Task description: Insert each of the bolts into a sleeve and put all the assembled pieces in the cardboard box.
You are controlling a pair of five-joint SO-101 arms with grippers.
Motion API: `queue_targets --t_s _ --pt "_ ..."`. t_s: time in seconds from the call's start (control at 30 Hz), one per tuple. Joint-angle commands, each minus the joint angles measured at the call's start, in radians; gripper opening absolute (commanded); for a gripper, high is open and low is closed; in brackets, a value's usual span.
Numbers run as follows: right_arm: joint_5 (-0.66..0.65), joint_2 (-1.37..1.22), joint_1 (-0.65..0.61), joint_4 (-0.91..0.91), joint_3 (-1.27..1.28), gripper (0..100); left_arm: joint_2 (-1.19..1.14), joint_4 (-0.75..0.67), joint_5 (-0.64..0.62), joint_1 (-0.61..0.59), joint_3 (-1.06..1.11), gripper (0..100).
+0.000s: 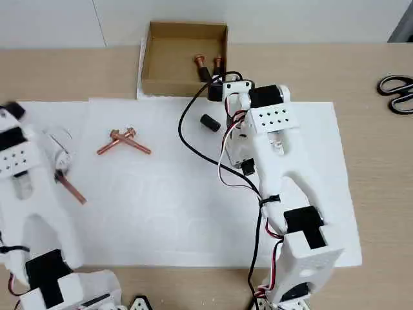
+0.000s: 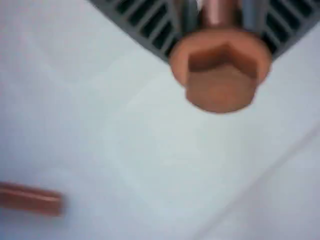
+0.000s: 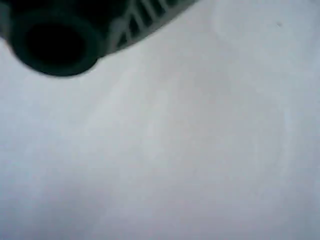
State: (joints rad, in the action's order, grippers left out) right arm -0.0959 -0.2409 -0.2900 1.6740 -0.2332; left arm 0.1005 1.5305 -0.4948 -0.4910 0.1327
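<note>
Cardboard box (image 1: pixel 168 64) at the far edge of the table (image 1: pixel 361 64) holds two assembled pieces (image 1: pixel 208 66); two bolts (image 1: pixel 122 141) lie crossed on the white sheet (image 1: pixel 161 194), and a loose sleeve (image 1: pixel 210 123) is near the box. Left wrist view: the left gripper (image 2: pixel 218 20) is closed on a copper bolt (image 2: pixel 220 75). Right wrist view: the right gripper (image 3: pixel 60 15) is closed on a black sleeve (image 3: pixel 52 45).

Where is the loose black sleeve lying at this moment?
In the high view the loose black sleeve lies on the white sheet, just below the cardboard box and right of the two crossed bolts.
</note>
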Motion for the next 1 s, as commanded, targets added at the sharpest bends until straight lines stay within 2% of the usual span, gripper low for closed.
queue_targets --t_s 0.0,0.13,0.37,0.67,0.8,0.97 --pt "-0.011 0.077 0.004 0.002 -0.063 0.4 0.017 0.083 0.011 0.083 -0.176 1" --pt "-0.011 0.139 0.001 0.002 -0.098 0.4 0.017 0.129 0.009 0.213 -0.298 1" --pt "-0.008 0.41 0.001 0.007 -0.092 0.4 0.017 0.143 0.008 0.384 -0.461 1" --pt "-0.008 0.68 -0.05 -0.002 0.229 0.4 0.017 0.135 0.014 0.621 -0.542 1" --pt "-0.006 0.788 -0.05 -0.027 0.319 0.6 0.017 0.086 0.014 0.669 -0.542 1" --pt "-0.008 0.928 -0.039 -0.191 0.436 0.5 0.017 0.048 0.014 0.692 -0.542 1"
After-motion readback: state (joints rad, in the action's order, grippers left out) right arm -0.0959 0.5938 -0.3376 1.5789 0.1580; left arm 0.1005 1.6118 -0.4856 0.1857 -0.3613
